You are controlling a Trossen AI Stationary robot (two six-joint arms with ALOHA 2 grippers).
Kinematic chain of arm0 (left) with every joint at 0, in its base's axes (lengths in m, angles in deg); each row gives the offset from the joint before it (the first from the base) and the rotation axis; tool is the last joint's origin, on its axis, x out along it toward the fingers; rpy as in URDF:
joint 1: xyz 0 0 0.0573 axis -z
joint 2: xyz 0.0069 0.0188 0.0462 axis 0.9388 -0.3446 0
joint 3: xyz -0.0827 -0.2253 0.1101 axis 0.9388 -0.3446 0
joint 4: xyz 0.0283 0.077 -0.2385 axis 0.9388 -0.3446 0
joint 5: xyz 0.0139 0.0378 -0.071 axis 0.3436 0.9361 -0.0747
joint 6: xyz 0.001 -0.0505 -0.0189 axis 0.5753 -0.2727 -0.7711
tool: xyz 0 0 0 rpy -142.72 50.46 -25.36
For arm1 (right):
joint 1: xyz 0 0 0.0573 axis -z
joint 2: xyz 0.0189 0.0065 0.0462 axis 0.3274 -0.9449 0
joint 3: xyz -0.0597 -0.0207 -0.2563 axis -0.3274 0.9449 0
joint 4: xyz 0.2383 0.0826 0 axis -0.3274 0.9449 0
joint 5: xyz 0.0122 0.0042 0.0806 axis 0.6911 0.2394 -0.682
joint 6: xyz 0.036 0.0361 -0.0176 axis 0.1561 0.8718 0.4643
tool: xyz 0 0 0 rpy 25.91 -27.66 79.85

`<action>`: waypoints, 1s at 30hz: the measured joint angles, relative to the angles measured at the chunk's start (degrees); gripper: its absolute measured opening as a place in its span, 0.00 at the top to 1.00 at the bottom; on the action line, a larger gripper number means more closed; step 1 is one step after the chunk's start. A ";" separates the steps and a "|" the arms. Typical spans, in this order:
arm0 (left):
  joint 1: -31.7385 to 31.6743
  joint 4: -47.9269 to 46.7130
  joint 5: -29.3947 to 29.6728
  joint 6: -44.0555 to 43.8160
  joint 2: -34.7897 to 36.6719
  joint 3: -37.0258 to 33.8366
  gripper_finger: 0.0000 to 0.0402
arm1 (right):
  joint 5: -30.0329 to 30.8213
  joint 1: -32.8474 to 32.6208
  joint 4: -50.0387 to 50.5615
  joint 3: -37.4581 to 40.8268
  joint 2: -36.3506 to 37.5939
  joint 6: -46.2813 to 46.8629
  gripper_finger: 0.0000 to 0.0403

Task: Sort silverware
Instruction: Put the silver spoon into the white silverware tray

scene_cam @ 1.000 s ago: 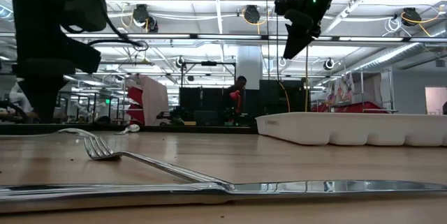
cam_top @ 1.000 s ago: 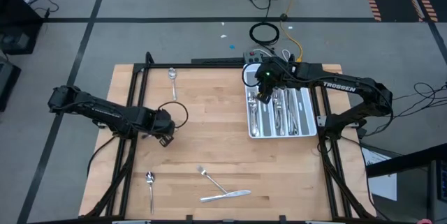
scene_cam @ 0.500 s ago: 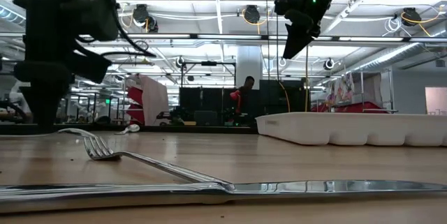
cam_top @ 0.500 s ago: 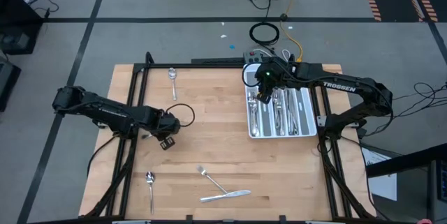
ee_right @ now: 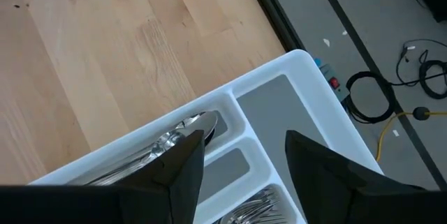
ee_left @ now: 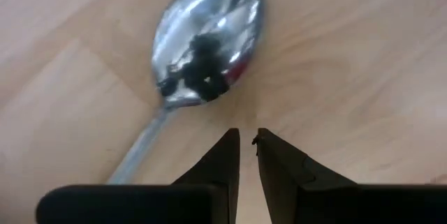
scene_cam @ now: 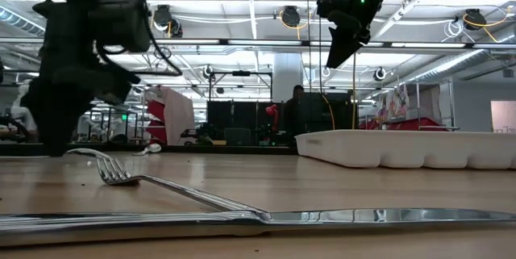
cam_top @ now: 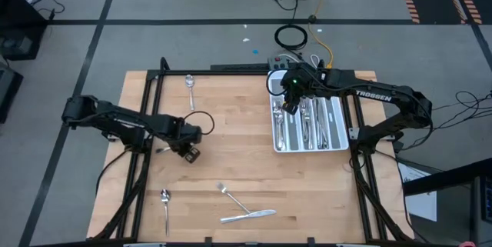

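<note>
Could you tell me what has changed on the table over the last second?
The left pincer has travelled toward the table's middle, away from its left edge, holding nothing; its fingers are nearly shut. The right pincer has stayed open above the white tray. The fork, the knife and all three loose spoons have not moved.

Only one readable text: the white word "TROSSEN", printed along the dark forearm of the right arm [cam_top: 374, 94], above the table's far right corner, seen in the high view.
</note>
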 joint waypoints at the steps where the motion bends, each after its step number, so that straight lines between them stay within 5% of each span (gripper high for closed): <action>1: 0.17 0.09 0.02 -1.42 0.12 0.74 0.86 | 0.00 0.02 0.00 -0.01 0.00 0.00 0.52; 24: -3.24 2.72 -7.32 17.16 0.45 4.42 0.86 | 0.04 0.02 -0.94 0.01 0.00 2.44 0.52; 30: -2.58 14.12 1.07 23.43 0.23 4.43 0.86 | 0.19 0.02 -1.31 0.01 0.00 2.28 0.52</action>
